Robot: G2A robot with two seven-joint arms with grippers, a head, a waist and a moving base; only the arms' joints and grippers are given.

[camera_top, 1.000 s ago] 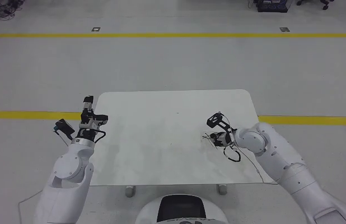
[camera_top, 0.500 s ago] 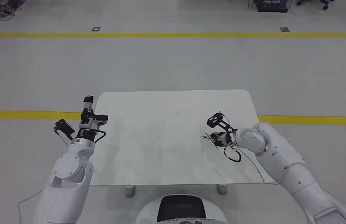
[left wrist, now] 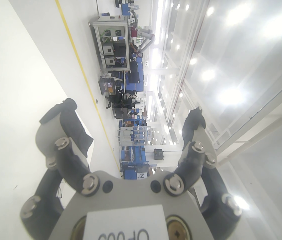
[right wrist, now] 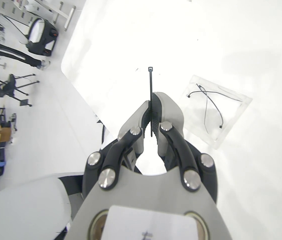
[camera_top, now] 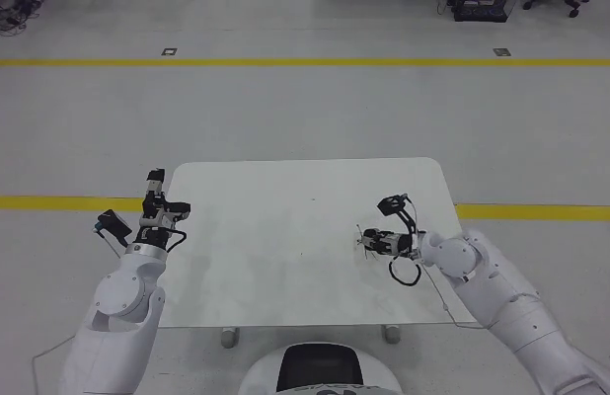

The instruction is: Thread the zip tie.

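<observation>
Zip tie [right wrist: 151,81], black, thin and straight, clamped between the pads of the right gripper [right wrist: 153,101], jaws pressed together on the strap. Sticks out past the fingertips in line with the fingers, small square head at the far end and clear of the pads. Short tail end visible in the gap behind the pads. Held over the right-hand part of the white table [camera_top: 285,247] in the top view, with the gripper pointed toward the table's middle. Cannot tell whether the head touches the tabletop or hangs above it.

Clear shallow tray [right wrist: 246,100] on the table just beside the right gripper, off to one side of the held tie and apart from it. Lies flat, one corner turned toward the gripper. Holds thin black strands [right wrist: 221,126] with small heads at their ends, loosely curved and crossing one another — too fine to say more about them.

Left gripper [left wrist: 130,111] at the table's left edge in the top view, well apart from the right gripper, the tie and the tray. Fingers spread wide and empty. Aimed away from the robot — out over the floor toward the far side of the room, with a yellow floor line [left wrist: 80,58] running past in its wrist view.
</observation>
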